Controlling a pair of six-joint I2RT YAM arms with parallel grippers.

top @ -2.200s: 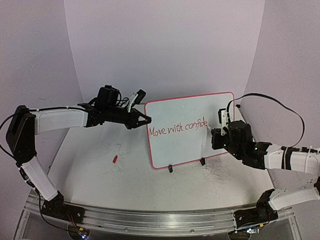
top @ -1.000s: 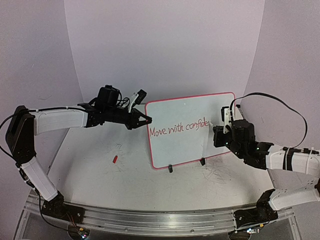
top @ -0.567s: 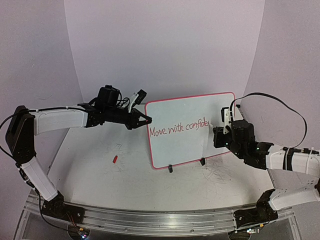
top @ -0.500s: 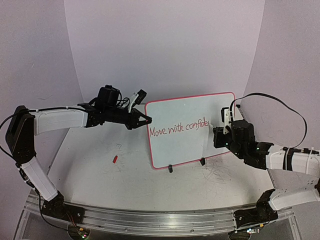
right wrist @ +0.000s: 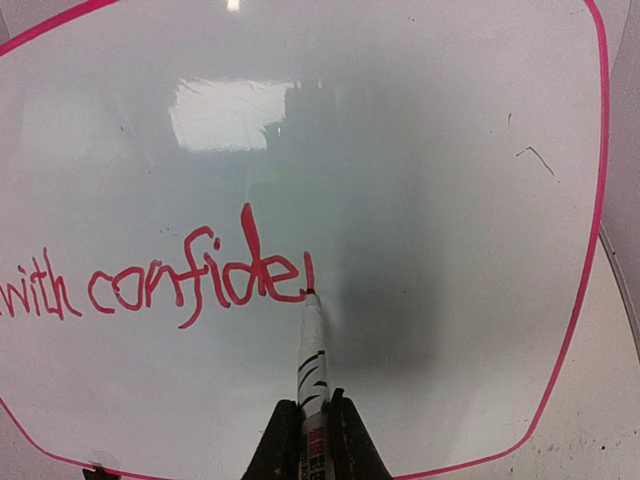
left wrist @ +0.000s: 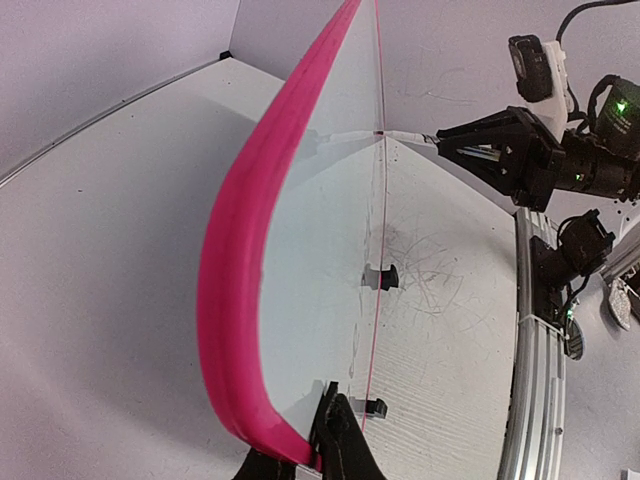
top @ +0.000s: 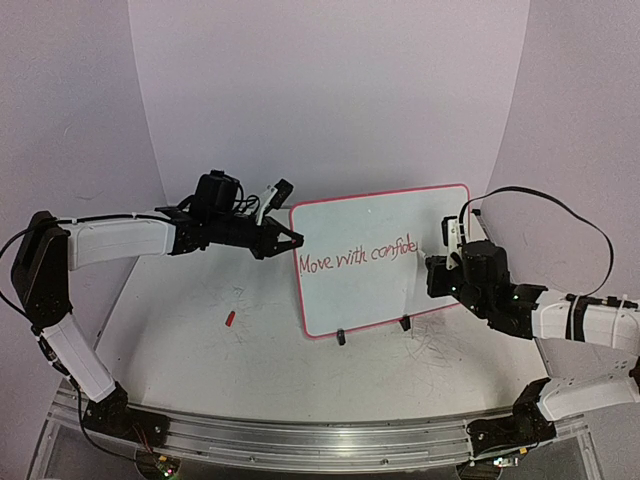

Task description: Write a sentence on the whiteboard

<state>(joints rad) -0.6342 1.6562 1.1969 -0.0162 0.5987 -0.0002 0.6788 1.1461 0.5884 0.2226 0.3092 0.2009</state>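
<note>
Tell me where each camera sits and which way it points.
Top external: above and behind the bases, looking down at the whiteboard; both arms show.
Left wrist: looks along the whiteboard's edge; left end effector grips its rim.
Right wrist: faces the whiteboard; right end effector holds the marker at the sentence's end.
Shared: both wrist views show the marker tip on the whiteboard.

**Lighting and image quality.** Soft, even light fell from above in the overhead view, and the scuffed white table (top: 200, 350) carried only faint, soft-edged shadows. In the right wrist view the glossy white, red-rimmed whiteboard (right wrist: 470, 150) bore a bright rectangular glare patch at upper left and a dim grey smear, shadow or reflection, at centre. Both wrist views bowed its rim. In the left wrist view the nearest stretch was blurred.
</note>
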